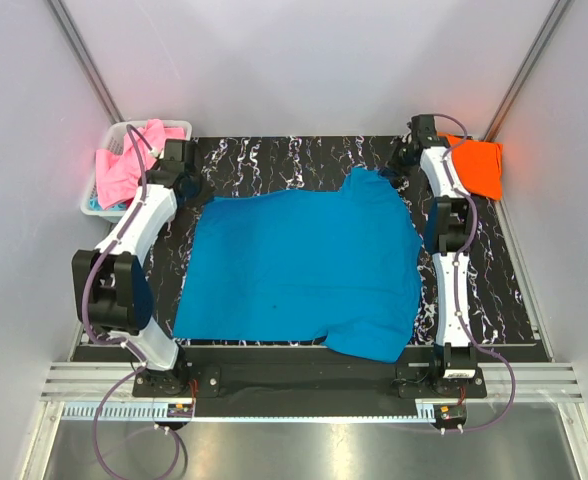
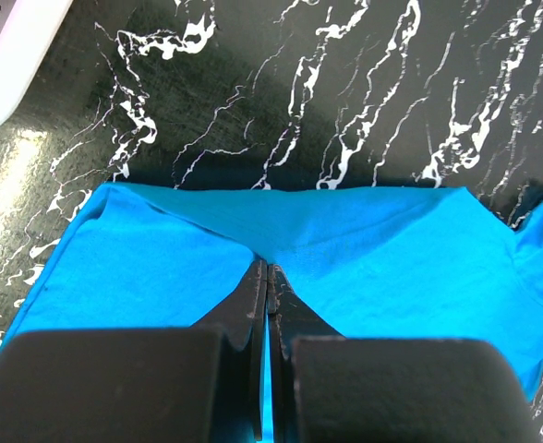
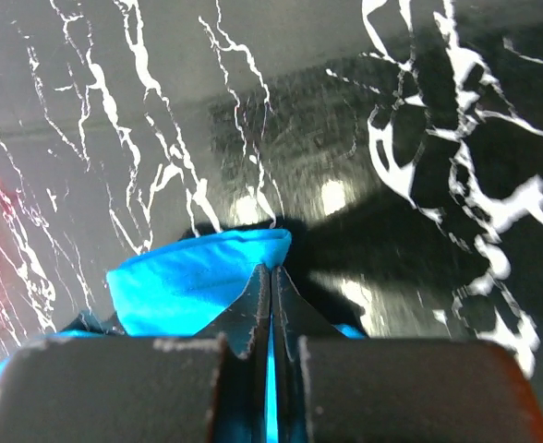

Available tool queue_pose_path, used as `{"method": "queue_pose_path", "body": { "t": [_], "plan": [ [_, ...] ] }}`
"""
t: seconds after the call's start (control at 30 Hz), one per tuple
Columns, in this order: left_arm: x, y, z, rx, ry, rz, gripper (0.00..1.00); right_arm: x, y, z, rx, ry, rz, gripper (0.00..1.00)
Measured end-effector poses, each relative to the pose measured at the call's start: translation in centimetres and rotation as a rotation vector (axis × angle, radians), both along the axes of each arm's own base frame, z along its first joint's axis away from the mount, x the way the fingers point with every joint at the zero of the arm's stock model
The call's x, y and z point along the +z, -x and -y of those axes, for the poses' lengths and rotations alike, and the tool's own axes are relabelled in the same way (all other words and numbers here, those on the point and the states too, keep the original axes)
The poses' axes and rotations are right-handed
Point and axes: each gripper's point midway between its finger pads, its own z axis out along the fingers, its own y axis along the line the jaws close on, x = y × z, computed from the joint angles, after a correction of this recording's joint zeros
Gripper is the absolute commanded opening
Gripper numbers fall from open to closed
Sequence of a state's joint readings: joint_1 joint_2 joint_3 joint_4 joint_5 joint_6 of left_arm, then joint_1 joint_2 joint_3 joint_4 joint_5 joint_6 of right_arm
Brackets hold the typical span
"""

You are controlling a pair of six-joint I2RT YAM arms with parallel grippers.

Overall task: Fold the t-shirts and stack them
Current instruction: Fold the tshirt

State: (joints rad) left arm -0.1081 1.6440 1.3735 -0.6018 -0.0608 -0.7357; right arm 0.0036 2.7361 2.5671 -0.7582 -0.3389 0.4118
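Teal-blue t-shirt lies spread over the middle of the surface, soft and limp; hold its far corners, where your left fingers and right fingers are clamped on it

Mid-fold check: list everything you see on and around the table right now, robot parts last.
blue t-shirt: one, bright teal-blue, spread across the middle of the mat
pink t-shirt: one, pink, bunched in the basket
orange t-shirt: one, orange, folded at the far right corner
basket: one, white lattice plastic, far left corner
mat: one, black with white marbling, under the blue t-shirt
left gripper: one, black fingers, shut on the blue t-shirt at its far left edge
right gripper: one, black fingers, shut on a fold of the blue t-shirt at its far right
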Motion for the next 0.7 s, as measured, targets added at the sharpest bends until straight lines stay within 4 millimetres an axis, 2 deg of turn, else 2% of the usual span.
{"method": "queue_pose_path", "body": {
  "t": [0.17,0.3,0.4,0.53,0.7],
  "plan": [
    [0.6,-0.1,0.2,-0.012,0.007,0.016,0.0,2.6,0.6,0.6,-0.005,0.037,0.016,0.0],
    [0.7,0.0,0.4,-0.021,0.017,0.015,0.0,5.8,0.9,0.8,-0.004,0.052,0.054,0.0],
    [0.9,0.0,0.5,-0.025,0.022,0.019,0.0,7.8,1.9,1.0,-0.004,0.063,0.059,0.0],
    [2.0,0.3,0.5,-0.026,0.026,0.044,0.0,8.9,4.8,1.3,-0.011,0.087,0.01,0.0],
    [3.2,1.8,0.2,-0.016,0.023,0.069,0.0,8.9,10.3,1.4,-0.015,0.125,-0.08,0.0]
  ]
}}
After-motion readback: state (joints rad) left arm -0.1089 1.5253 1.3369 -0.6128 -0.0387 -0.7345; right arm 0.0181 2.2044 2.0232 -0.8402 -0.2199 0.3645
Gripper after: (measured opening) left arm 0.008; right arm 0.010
